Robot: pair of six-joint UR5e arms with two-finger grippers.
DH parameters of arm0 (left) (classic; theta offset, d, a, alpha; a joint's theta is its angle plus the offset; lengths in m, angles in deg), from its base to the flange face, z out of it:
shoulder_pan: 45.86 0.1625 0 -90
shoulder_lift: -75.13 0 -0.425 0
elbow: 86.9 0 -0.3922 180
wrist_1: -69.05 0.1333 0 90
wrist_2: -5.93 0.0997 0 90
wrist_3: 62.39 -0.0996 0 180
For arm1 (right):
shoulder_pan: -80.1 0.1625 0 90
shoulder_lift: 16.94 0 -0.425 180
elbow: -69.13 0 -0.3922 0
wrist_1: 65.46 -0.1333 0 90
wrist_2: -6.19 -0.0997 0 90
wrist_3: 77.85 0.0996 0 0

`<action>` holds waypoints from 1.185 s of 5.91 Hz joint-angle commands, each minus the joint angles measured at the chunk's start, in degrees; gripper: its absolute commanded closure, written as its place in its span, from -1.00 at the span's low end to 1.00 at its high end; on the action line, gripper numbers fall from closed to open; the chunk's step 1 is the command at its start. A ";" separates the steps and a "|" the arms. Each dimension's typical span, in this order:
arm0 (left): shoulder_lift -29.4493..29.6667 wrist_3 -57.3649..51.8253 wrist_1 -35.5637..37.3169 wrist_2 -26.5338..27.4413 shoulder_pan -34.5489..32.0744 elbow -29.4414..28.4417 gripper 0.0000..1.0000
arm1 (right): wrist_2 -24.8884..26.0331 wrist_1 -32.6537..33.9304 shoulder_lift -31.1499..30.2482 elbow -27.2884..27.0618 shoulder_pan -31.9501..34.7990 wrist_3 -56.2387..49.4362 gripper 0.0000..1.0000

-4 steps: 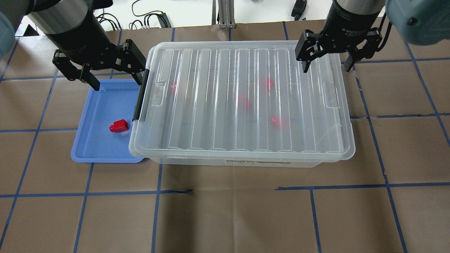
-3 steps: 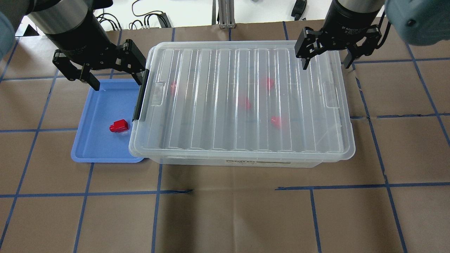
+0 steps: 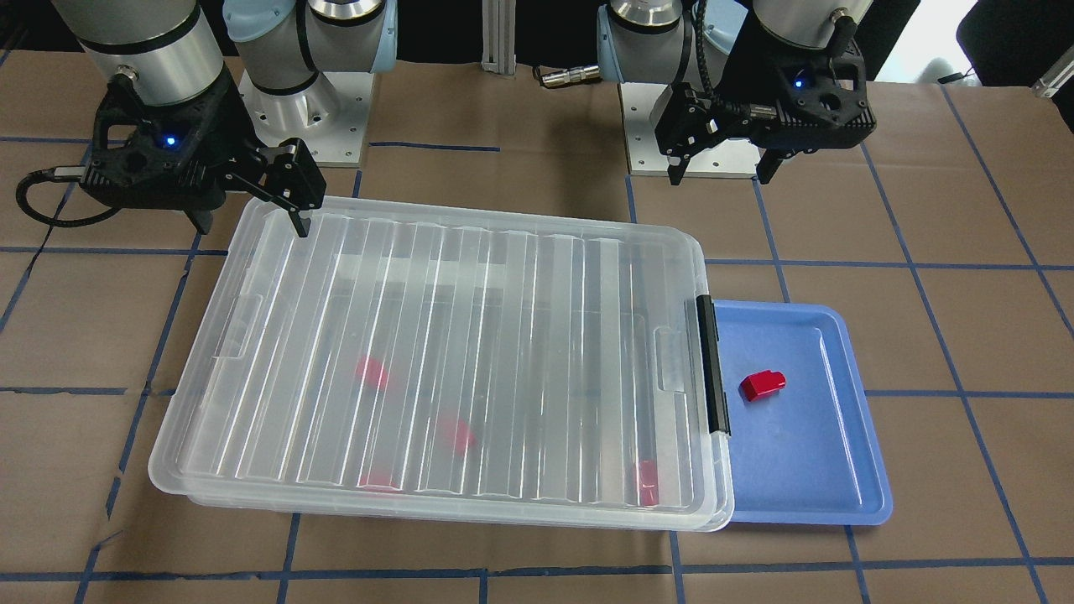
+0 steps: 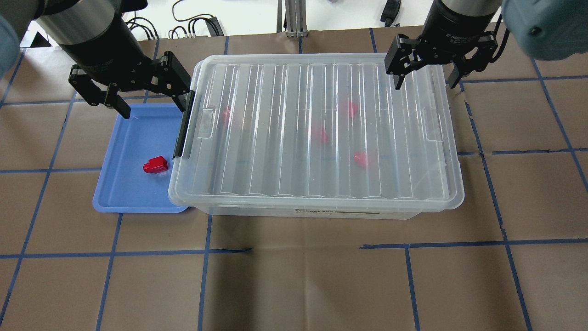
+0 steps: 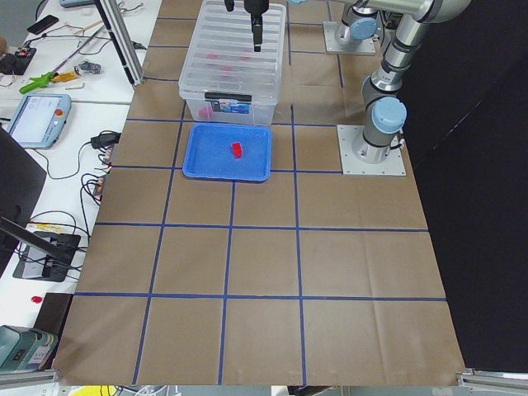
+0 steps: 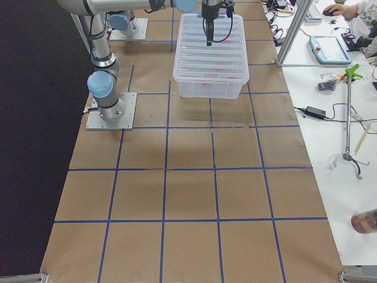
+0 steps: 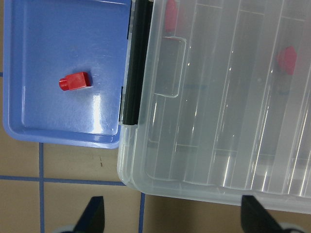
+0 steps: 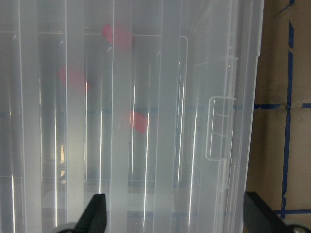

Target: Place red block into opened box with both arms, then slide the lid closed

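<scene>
My left claw hangs spread wide and empty, high over the seam where the blue tray meets the left short end of the box. My right claw is spread just as wide and is empty too. It hangs high above the right end of the lid, with one fingertip over the ribs and the other at about the rim. Neither claw touches anything.

The red block lies outside the box on the tray's smooth floor, just left of the black latch bar and apart from it. It is a glossy little piece, squarish with a narrower stub. The tray is shallow, with a raised lip and rounded corners. Its right edge runs in under the box's overhanging rim, and I cannot tell whether they touch.

The lid is flat clear plastic with parallel raised ribs across its width and a tab recess at each short end. It covers the box from end to end. Through it four more red blocks show as blurred patches.

The tabletop is brown paper crossed by blue tape lines. It runs on bare a long way left past the tray and right past the box.
</scene>
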 commanded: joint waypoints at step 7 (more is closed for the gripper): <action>-0.05 0.00 0.00 0.00 0.00 0.00 -0.97 | 0.98 -3.79 -0.94 0.14 -6.50 -5.68 -1.00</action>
